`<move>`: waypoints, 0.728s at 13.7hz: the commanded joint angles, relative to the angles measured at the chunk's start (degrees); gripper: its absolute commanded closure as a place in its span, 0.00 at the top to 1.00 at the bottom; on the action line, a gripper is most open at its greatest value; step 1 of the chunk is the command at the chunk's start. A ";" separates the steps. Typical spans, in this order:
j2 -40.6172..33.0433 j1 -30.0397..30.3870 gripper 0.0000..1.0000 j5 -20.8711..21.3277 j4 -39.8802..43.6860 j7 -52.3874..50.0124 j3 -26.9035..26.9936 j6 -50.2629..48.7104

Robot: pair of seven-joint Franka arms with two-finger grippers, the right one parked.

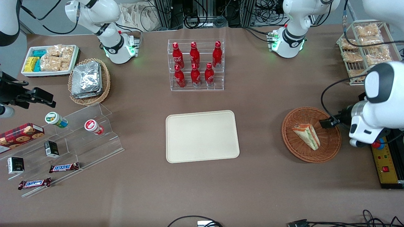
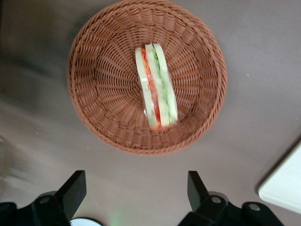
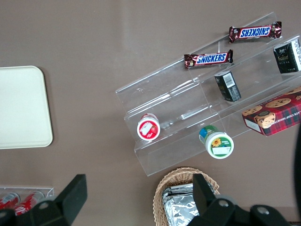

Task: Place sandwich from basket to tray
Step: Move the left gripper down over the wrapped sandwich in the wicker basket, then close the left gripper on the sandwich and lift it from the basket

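Note:
The sandwich (image 1: 306, 136) (image 2: 157, 87), a wedge of pale bread with green and orange-red layers, lies in the round reddish-brown basket (image 1: 296, 151) (image 2: 101, 89) toward the working arm's end of the table. The gripper (image 1: 329, 122) (image 2: 135, 178) hovers over the basket's rim on the working arm's side, apart from the sandwich. It is open, its black fingers (image 2: 75, 184) spread wide over bare table. The cream tray (image 1: 202, 136) (image 2: 287, 186) lies flat and bare mid-table, beside the basket.
A clear rack of red bottles (image 1: 195, 64) stands farther from the front camera than the tray. A wire rack of snack packets (image 1: 363, 47) and a yellow control box (image 1: 386, 164) flank the basket. A clear stepped shelf (image 1: 79, 138) sits toward the parked arm's end.

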 commanded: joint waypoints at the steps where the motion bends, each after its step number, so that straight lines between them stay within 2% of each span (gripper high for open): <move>1: 4.06 0.26 0.96 0.01 1.06 -2.31 -0.15 2.29; 10: 13.82 0.17 0.99 0.10 0.36 -4.69 -0.15 11.96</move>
